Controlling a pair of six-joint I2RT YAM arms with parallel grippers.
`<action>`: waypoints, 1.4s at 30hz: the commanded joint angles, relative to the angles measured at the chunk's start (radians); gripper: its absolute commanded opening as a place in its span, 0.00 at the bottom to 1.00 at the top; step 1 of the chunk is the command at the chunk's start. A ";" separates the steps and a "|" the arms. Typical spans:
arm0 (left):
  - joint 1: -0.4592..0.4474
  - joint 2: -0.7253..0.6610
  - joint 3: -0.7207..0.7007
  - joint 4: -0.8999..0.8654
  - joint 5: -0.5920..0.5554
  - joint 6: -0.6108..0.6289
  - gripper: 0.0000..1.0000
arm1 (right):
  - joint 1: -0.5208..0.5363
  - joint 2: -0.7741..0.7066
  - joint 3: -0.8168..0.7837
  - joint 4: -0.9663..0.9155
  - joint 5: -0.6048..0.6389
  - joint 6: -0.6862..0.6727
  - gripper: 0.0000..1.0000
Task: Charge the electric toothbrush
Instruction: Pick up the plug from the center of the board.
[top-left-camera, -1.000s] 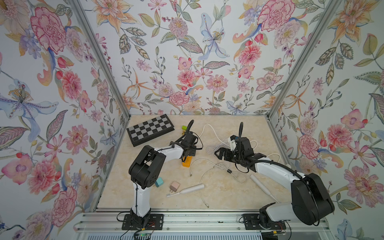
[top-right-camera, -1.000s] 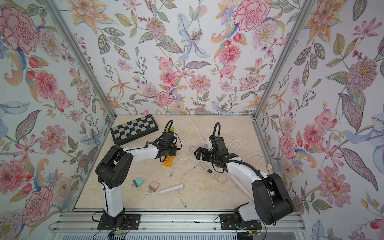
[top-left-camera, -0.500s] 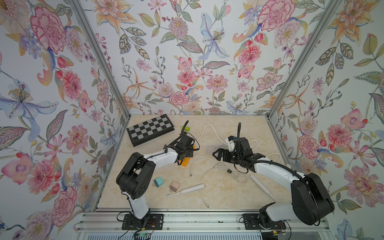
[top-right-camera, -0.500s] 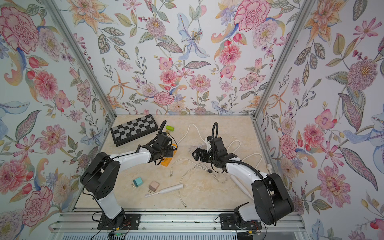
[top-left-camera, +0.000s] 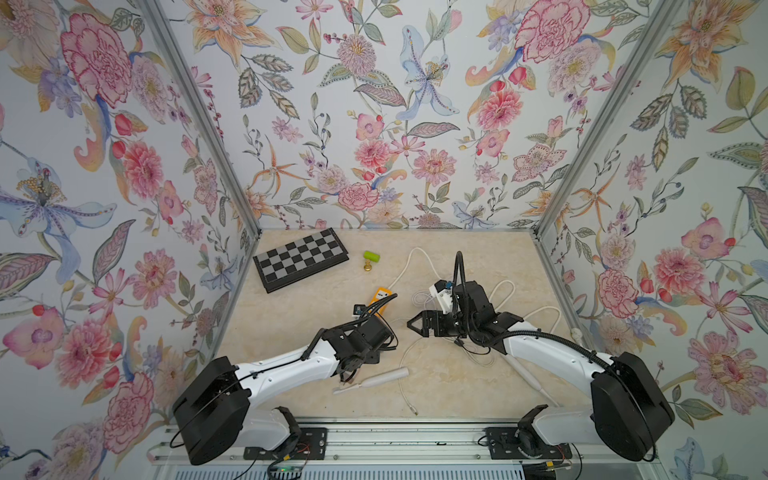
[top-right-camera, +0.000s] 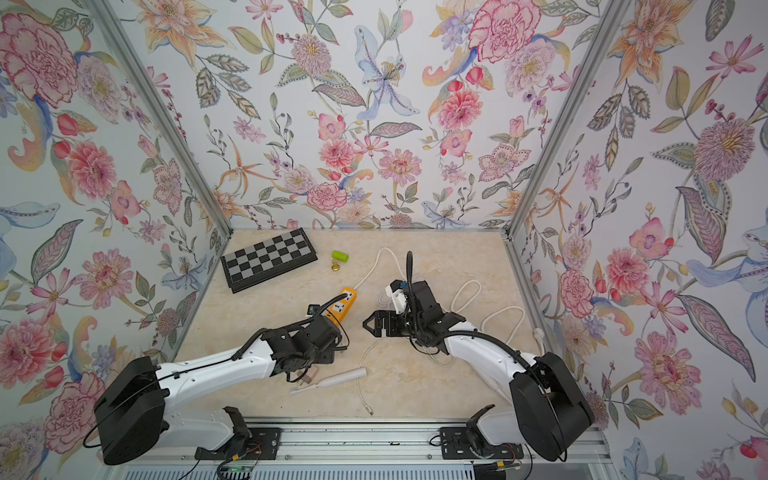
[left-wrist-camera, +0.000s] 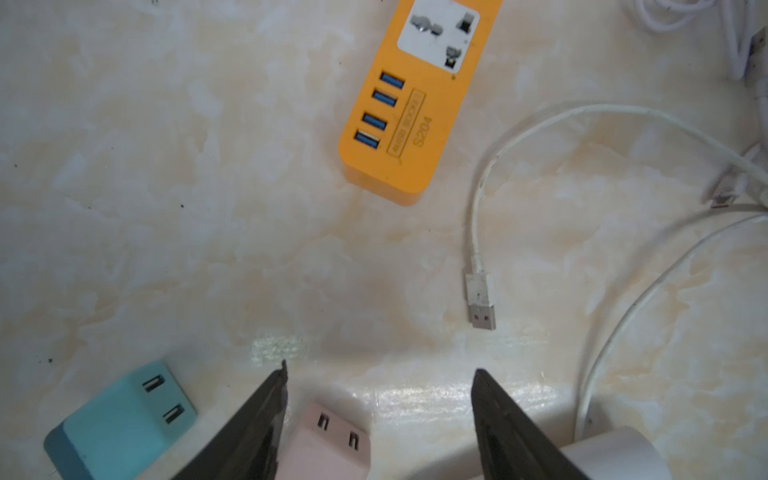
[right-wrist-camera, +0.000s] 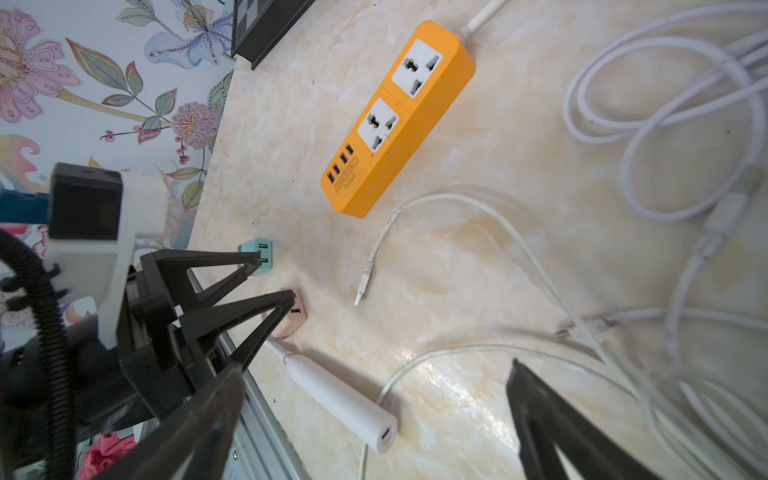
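Left hand (left-wrist-camera: 380, 370) has withdrawn from the orange power strip (left-wrist-camera: 409, 120) and now stands open, empty, over the pink USB adapter (left-wrist-camera: 328, 440); adapter pickup likely follows.

chessboard (top-left-camera: 301, 259): flat, far left corner | green cylinder (top-left-camera: 372, 256): near board | gold piece (top-left-camera: 368, 267): beside cylinder

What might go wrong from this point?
The left gripper hangs open over the pink adapter, with the teal adapter and toothbrush close beside it; closing may well nudge either. The white cables below the open right gripper lie looped and overlapping, so lifting one could drag others.
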 joint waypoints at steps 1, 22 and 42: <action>-0.016 -0.033 -0.085 -0.070 0.015 -0.076 0.70 | 0.004 -0.037 -0.025 -0.026 -0.011 0.013 1.00; -0.019 -0.033 -0.191 0.115 0.079 0.036 0.36 | -0.005 -0.088 -0.040 -0.030 0.039 0.044 1.00; -0.005 -0.085 -0.011 0.776 0.348 1.107 0.26 | -0.140 -0.131 0.118 -0.194 -0.294 0.066 0.95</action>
